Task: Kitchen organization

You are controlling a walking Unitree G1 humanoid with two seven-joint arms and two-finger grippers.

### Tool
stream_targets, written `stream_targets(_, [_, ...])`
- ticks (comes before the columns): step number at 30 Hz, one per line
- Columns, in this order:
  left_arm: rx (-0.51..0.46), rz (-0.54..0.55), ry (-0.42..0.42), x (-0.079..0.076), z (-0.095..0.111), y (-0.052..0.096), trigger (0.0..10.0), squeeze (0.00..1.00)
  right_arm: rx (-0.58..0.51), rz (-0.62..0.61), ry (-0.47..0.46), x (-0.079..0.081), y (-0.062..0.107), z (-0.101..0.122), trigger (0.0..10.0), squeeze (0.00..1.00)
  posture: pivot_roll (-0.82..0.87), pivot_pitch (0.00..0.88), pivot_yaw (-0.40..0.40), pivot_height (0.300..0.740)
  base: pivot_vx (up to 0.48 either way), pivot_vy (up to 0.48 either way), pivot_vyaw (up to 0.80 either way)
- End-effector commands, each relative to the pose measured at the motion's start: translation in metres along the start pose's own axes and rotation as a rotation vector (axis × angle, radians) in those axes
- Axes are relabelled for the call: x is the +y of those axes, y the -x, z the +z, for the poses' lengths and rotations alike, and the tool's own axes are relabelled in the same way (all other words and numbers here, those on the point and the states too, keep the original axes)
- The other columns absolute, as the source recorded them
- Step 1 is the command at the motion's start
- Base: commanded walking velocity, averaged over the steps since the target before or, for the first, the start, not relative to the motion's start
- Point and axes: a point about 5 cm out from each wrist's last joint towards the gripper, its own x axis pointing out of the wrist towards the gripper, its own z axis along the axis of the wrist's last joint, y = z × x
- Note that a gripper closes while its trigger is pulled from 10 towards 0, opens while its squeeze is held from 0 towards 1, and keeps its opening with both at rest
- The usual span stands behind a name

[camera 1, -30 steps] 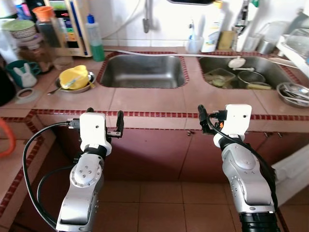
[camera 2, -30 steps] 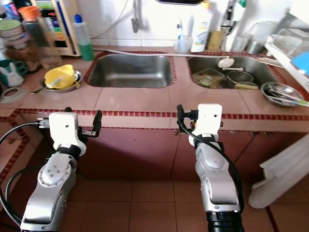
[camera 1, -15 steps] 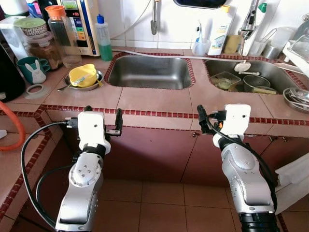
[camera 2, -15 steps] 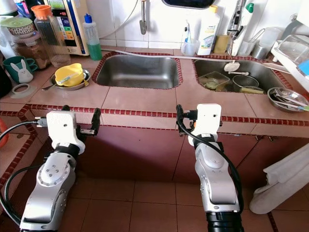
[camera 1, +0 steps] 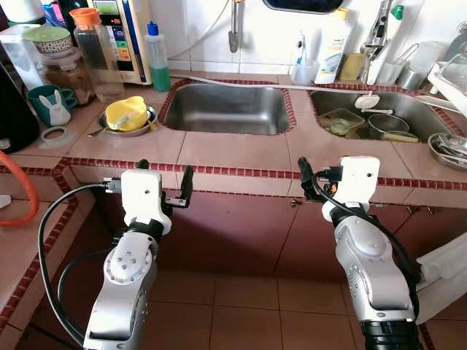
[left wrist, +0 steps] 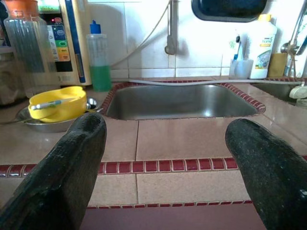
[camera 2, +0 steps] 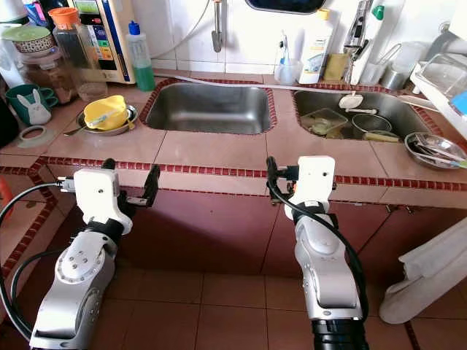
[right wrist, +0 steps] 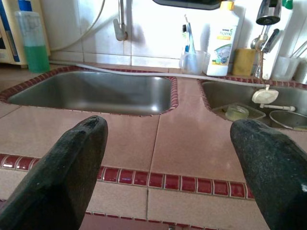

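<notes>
Both hands, left hand and right hand, hang spread and empty before the worktop; its yellow bowl looks light, slippery, best pinched at the rim.

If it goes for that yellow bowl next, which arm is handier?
Probably the left. The yellow bowl sits on the counter's left side, just beyond the left gripper, whose jaws are open. The right gripper hovers between the two sinks, farther away.

Both arms reach forward, left end effector and right end effector (fingers spread) holding nothing.
</notes>
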Motion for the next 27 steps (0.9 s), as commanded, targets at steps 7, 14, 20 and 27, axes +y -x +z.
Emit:
stream_targets(7, [-0.016, -0.017, 0.009, -0.0010, 0.0036, 0.0009, 10.0, 0.00, -0.015, 0.004, 0.006, 0.0000, -0.0008, 0.0032, 10.0, 0.00, 0.04, 0.000, 0.014, 0.740, 0.252, 0.000, 0.00])
stream_targets(14, [-0.015, -0.019, 0.016, -0.0012, 0.0034, 0.0009, 10.0, 0.00, -0.015, 0.005, 0.005, 0.0004, -0.0010, 0.0032, 10.0, 0.00, 0.04, 0.000, 0.014, 0.740, 0.253, 0.000, 0.00])
stream_targets(20, [-0.013, -0.019, 0.019, -0.0013, 0.0030, 0.0007, 10.0, 0.00, -0.016, 0.008, 0.005, 0.0006, -0.0014, 0.0030, 10.0, 0.00, 0.03, 0.000, 0.013, 0.740, 0.253, 0.000, 0.00])
stream_targets(27, [-0.010, -0.015, 0.024, -0.0013, 0.0026, 0.0009, 10.0, 0.00, -0.018, 0.012, 0.005, 0.0013, -0.0015, 0.0034, 10.0, 0.00, 0.04, 0.000, 0.014, 0.740, 0.253, 0.000, 0.00])
